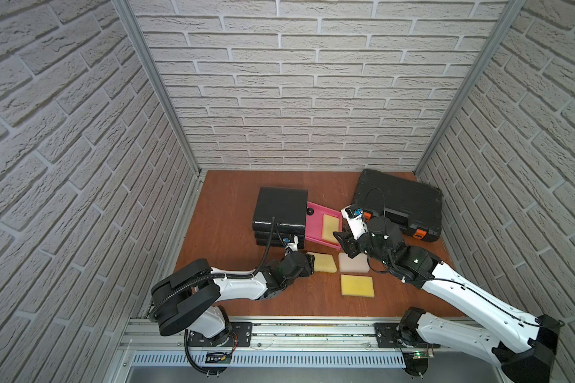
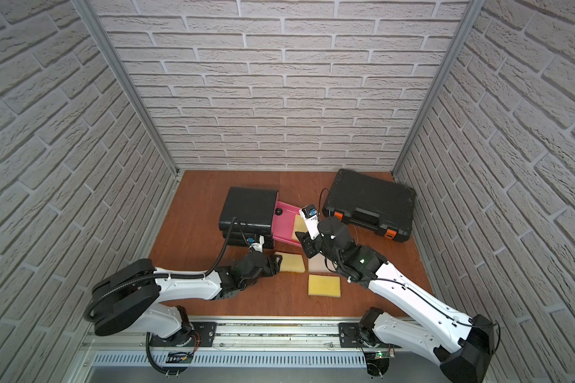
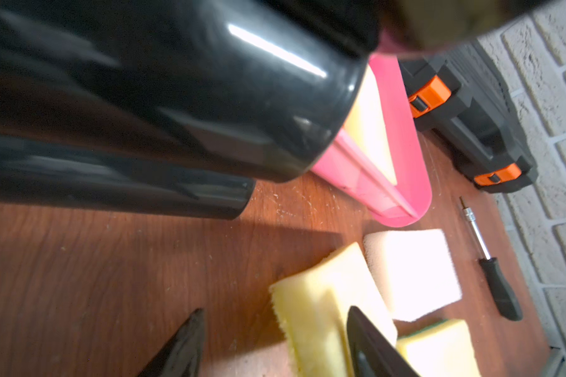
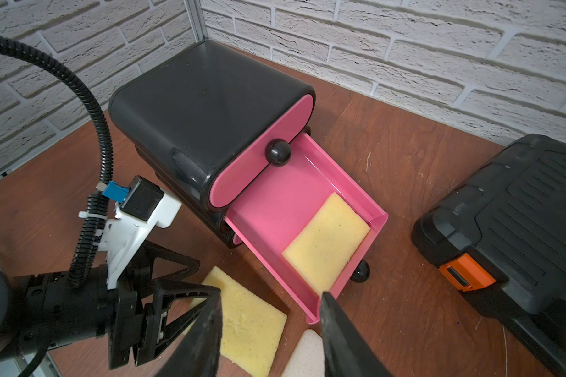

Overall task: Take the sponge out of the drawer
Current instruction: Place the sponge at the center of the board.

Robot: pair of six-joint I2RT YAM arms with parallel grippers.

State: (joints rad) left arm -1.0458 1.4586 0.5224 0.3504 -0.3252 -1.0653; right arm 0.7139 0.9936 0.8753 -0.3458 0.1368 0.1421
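Observation:
A pink drawer (image 1: 313,219) (image 4: 281,202) stands pulled out of a black drawer unit (image 1: 281,209). A yellow sponge (image 1: 329,226) (image 2: 300,223) (image 4: 329,238) lies flat at the drawer's outer end. My left gripper (image 1: 310,264) (image 3: 275,310) is open low over the table in front of the unit. A second yellow sponge (image 1: 324,262) (image 3: 317,293) rests on the wood between its fingers, against one finger. My right gripper (image 1: 344,243) (image 4: 271,295) is open and holds nothing. It hovers just off the drawer's front corner.
A white sponge (image 1: 352,262) and another yellow sponge (image 1: 357,286) lie on the table near the front of the drawer. A black toolbox (image 1: 399,202) with orange latches fills the back right. A screwdriver (image 3: 490,267) lies by the right wall.

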